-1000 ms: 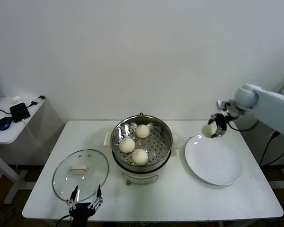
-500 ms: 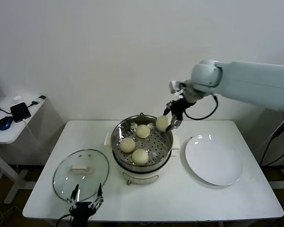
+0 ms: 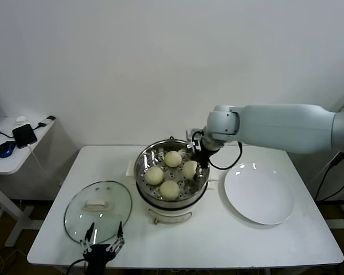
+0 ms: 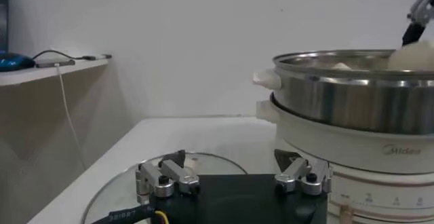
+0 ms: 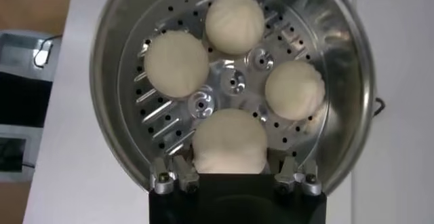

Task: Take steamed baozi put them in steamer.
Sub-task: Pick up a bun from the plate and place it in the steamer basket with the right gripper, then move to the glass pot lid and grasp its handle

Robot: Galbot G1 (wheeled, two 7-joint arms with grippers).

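The steamer (image 3: 142, 162) stands at the table's middle, with three baozi (image 3: 172, 158) (image 3: 154, 175) (image 3: 169, 189) on its perforated tray. My right gripper (image 3: 197, 162) reaches down inside the steamer's right side, shut on the fourth baozi (image 3: 190, 169), which is at or just above the tray. In the right wrist view this baozi (image 5: 229, 142) sits between my right gripper's fingers (image 5: 229, 170), with the other three (image 5: 234, 23) (image 5: 176, 64) (image 5: 294, 89) beyond it. My left gripper (image 3: 103, 243) is parked open and empty at the table's front edge.
A glass lid (image 3: 97, 211) lies flat left of the steamer, just beyond the left gripper (image 4: 230, 164). A bare white plate (image 3: 258, 195) lies to the steamer's right. A side table (image 3: 11, 160) with a phone and a mouse stands at far left.
My right gripper has carried the baozi leftward from above the plate to over the steamer, then lowered it onto the tray's right side. The left arm has not moved.
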